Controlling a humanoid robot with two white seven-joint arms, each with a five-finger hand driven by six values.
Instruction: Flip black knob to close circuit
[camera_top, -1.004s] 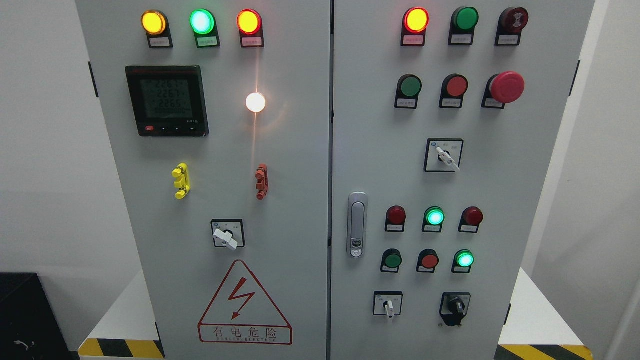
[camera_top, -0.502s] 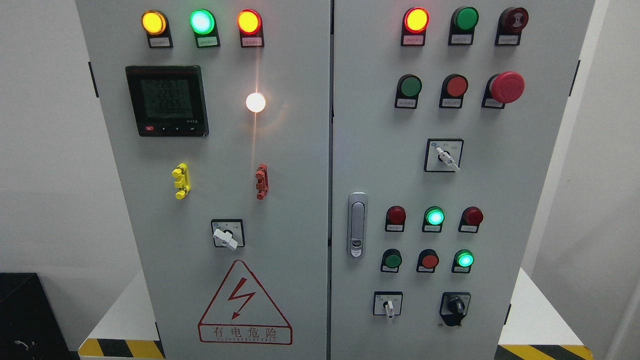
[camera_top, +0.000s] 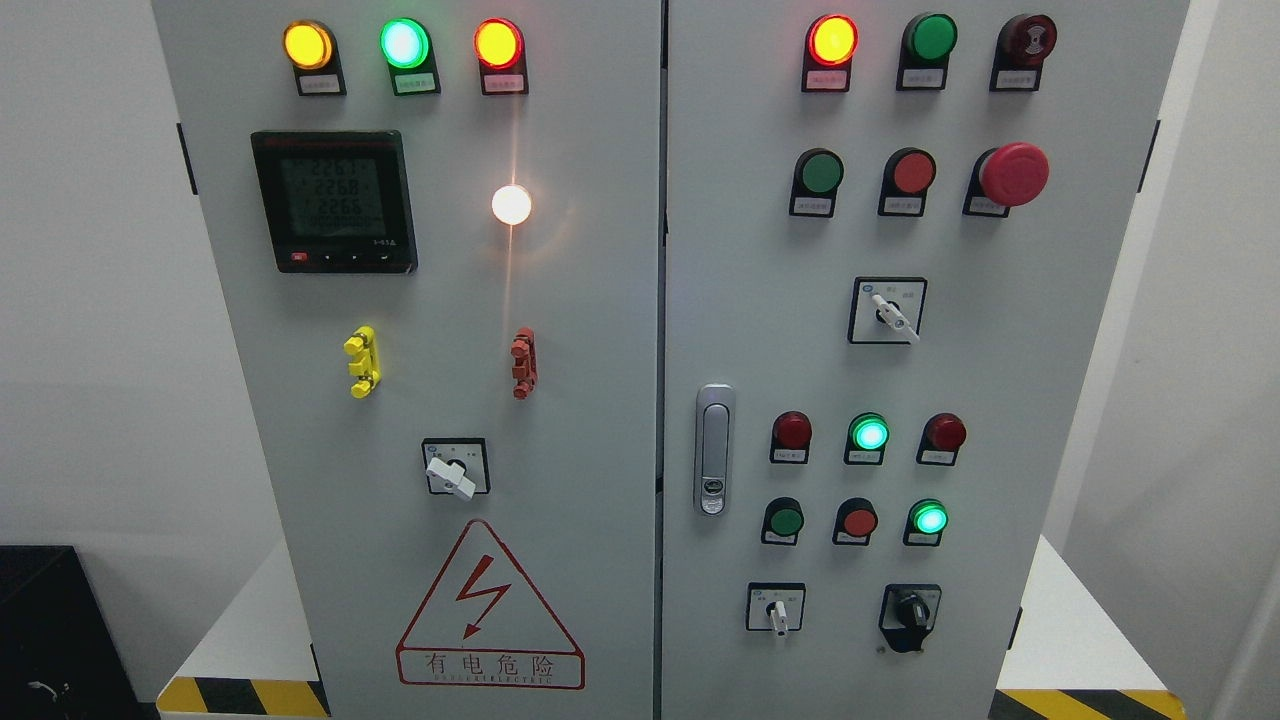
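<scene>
Control cabinet (camera_top: 560, 300) viewed head-on. The black knob (camera_top: 910, 610) is seen at the lower right of the right door, beside a white selector switch (camera_top: 777, 612). Neither hand is in view, so no grip state can be told. A misdirected reach could turn the white selector or press the pushbuttons (camera_top: 858, 521) above.

I see a digital meter (camera_top: 333, 201) at upper left, a red mushroom button (camera_top: 1013, 174) at upper right, and a silver door handle (camera_top: 713, 449) near centre.
</scene>
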